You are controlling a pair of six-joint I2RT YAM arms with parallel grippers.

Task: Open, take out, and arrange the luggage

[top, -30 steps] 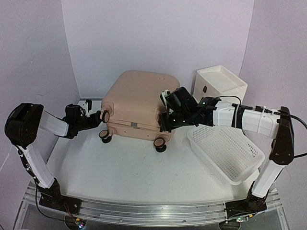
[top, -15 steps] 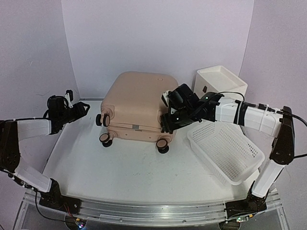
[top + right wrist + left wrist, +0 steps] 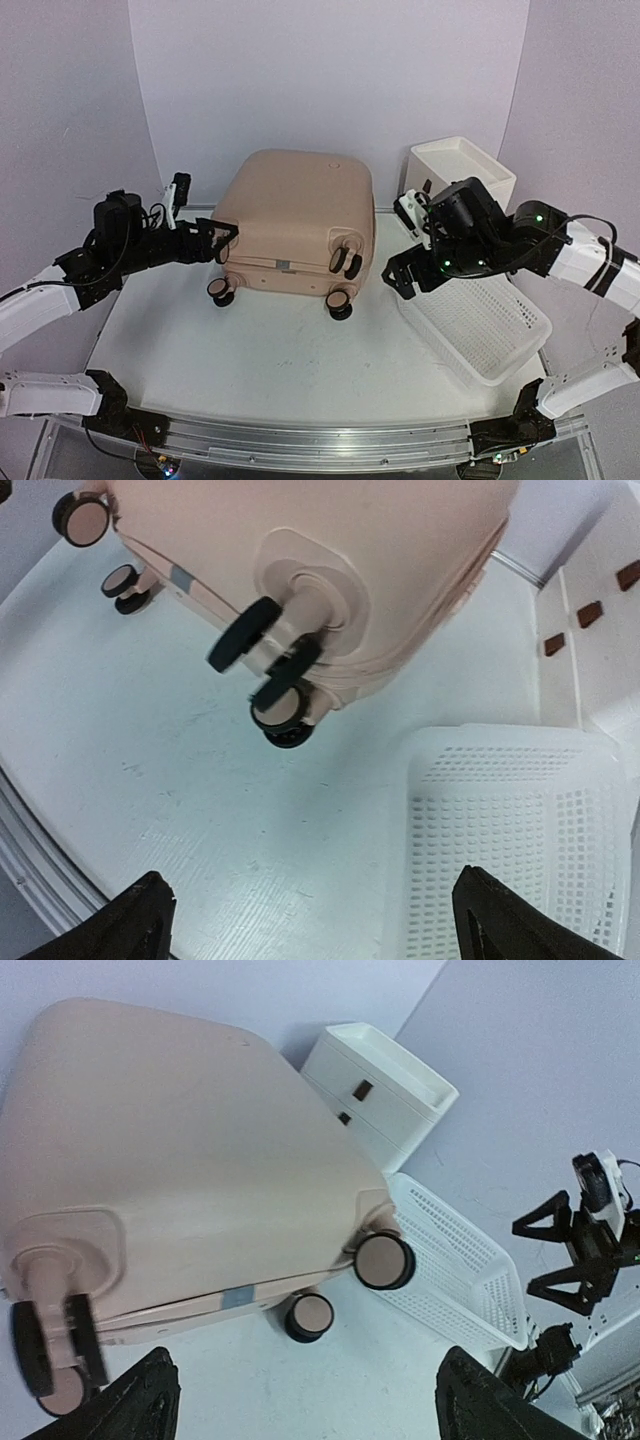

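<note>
The luggage (image 3: 295, 210) is a pale-pink hard-shell suitcase lying flat and closed at the middle back of the table, with its caster wheels (image 3: 340, 300) facing the near edge. My left gripper (image 3: 222, 242) hangs open just off its left front corner, beside the left wheels, touching nothing. In the left wrist view the luggage (image 3: 180, 1160) fills the upper left, and only bare table lies between the open left gripper (image 3: 310, 1400) fingers. My right gripper (image 3: 398, 278) is open to the right of the luggage (image 3: 330, 560), clear of it. The right gripper (image 3: 315, 920) holds nothing.
A white perforated basket (image 3: 475, 315) lies at the right, its left rim under my right gripper. A white drawer unit (image 3: 460, 170) with brown handles stands behind it at the back right. Purple walls close the back and both sides.
My left gripper swung away left, then returned to the luggage's left corner, going from shut to open. My right gripper left the luggage's right front corner, drew back right and opened wide.
</note>
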